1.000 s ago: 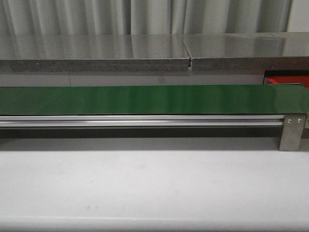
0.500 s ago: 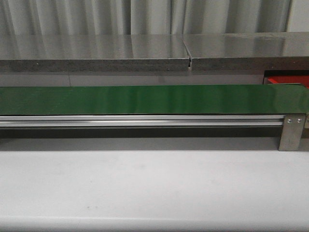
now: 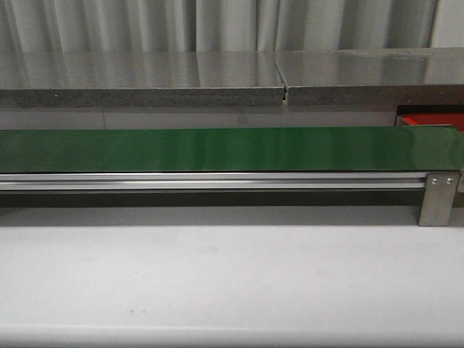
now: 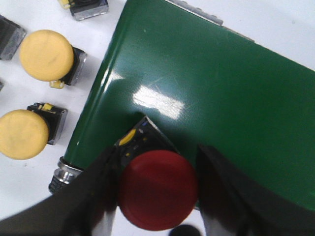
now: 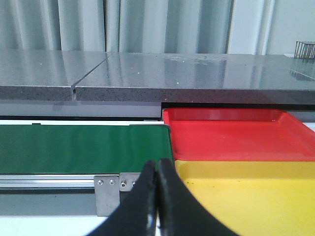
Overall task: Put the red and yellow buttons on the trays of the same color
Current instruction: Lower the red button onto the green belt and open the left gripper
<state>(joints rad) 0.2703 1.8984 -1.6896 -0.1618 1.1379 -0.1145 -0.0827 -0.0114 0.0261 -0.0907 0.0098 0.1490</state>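
Note:
In the left wrist view my left gripper (image 4: 158, 164) is shut on a red button (image 4: 157, 189) with a black base, held over the end of the green conveyor belt (image 4: 211, 83). Two yellow buttons (image 4: 47, 54) (image 4: 22, 133) lie on the white table beside the belt. In the right wrist view my right gripper (image 5: 157, 169) is shut and empty, in front of the red tray (image 5: 231, 132) and the yellow tray (image 5: 246, 196), both empty. Neither gripper shows in the front view, where only a corner of the red tray (image 3: 431, 119) is visible.
The belt (image 3: 217, 148) runs across the front view with nothing on it, on an aluminium rail with a metal bracket (image 3: 437, 197). A grey counter (image 3: 145, 80) stands behind it. Further button parts (image 4: 88, 6) lie near the yellow buttons.

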